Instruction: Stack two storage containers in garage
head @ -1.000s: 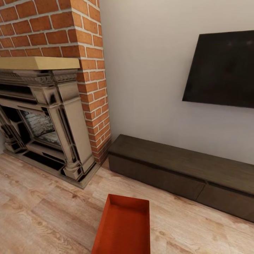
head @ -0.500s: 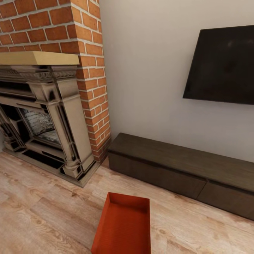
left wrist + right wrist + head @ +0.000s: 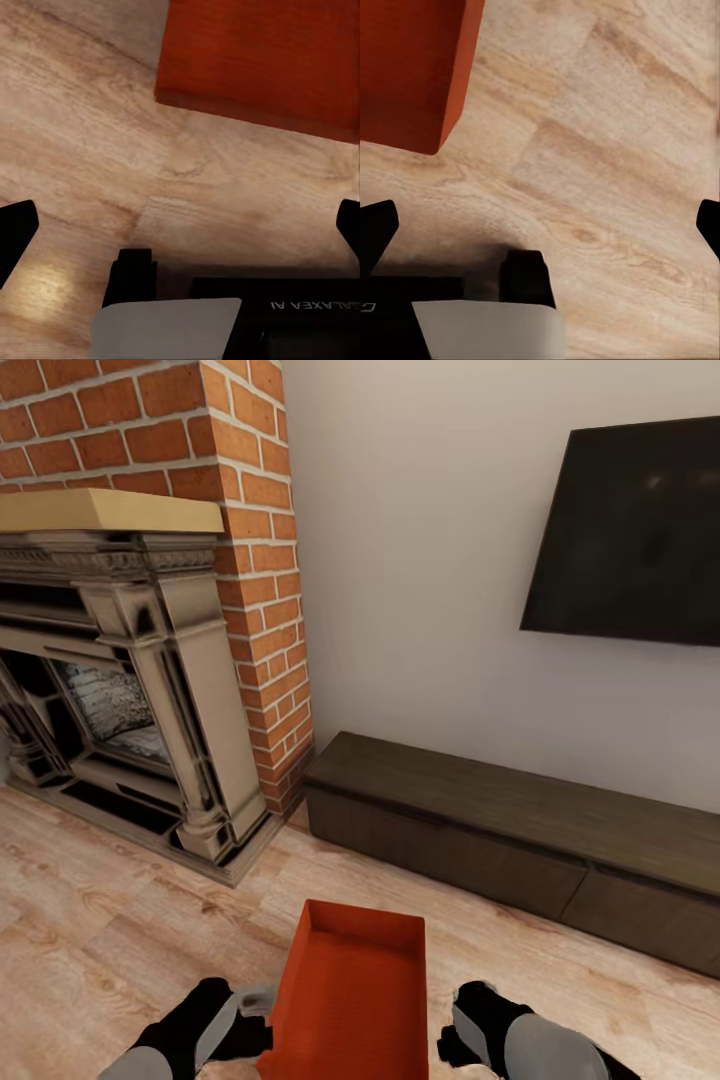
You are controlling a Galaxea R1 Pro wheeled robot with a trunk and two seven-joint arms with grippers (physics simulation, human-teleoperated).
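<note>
Orange-red storage container between both arms, outside either's jaws — spread wide, empty.

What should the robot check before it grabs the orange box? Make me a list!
1. Storage container upright on the wood floor: ok.
2. Container empty inside: ok.
3. Left gripper open, fingers wide apart: ok.
4. Right gripper open, fingers wide apart: ok.
5. An arm on each side of the container in the head view: ok.
6. Either gripper touching the container wall: not ok, floor shows between the fingers in both wrist views.
</note>
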